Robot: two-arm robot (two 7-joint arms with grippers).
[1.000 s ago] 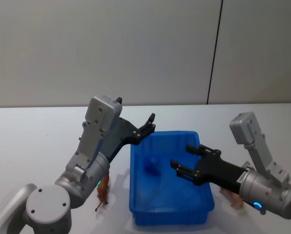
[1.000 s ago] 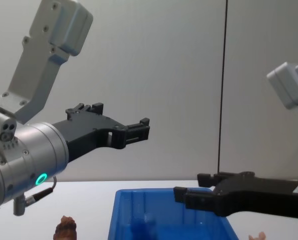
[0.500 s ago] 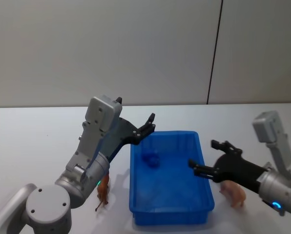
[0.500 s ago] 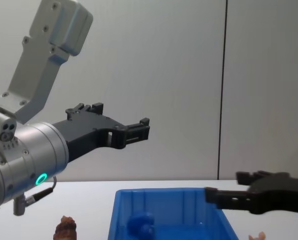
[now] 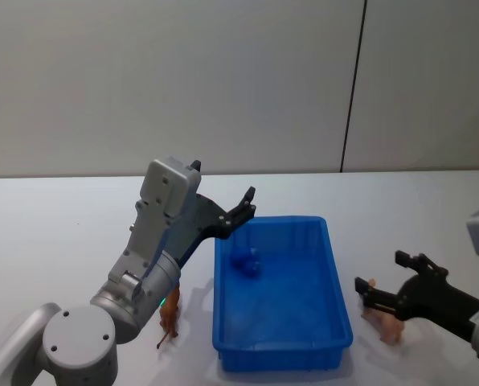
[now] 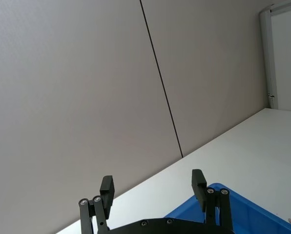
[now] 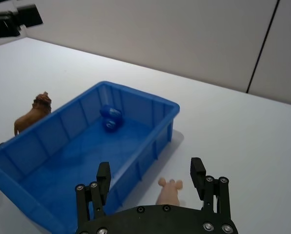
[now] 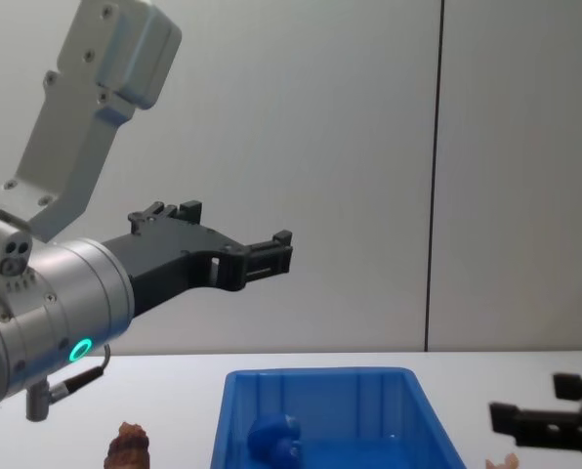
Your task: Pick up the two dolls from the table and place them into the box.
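The blue box point(image 5: 278, 359) stands on the white table point(image 5: 63, 225) in front of me. The blue doll point(image 5: 245, 264) lies inside it near the far left corner, also seen as the blue doll point(image 7: 110, 117) in the right wrist view. The brown doll point(image 5: 170, 316) stands on the table just left of the box. My left gripper point(image 5: 247, 203) hangs open high above the box's far left corner, holding nothing. My right gripper point(image 5: 380, 271) is open and empty, low over the table just right of the box.
A small pink toy animal point(image 5: 384, 320) stands on the table right of the box, right under my right gripper point(image 7: 151, 168). A grey wall with a dark vertical seam point(image 5: 352, 88) runs behind the table. Bare tabletop lies beyond the box.
My right gripper has drawn back from over the box to the right, past its right wall, staying open. The blue doll has settled in the box. The left arm has not moved.
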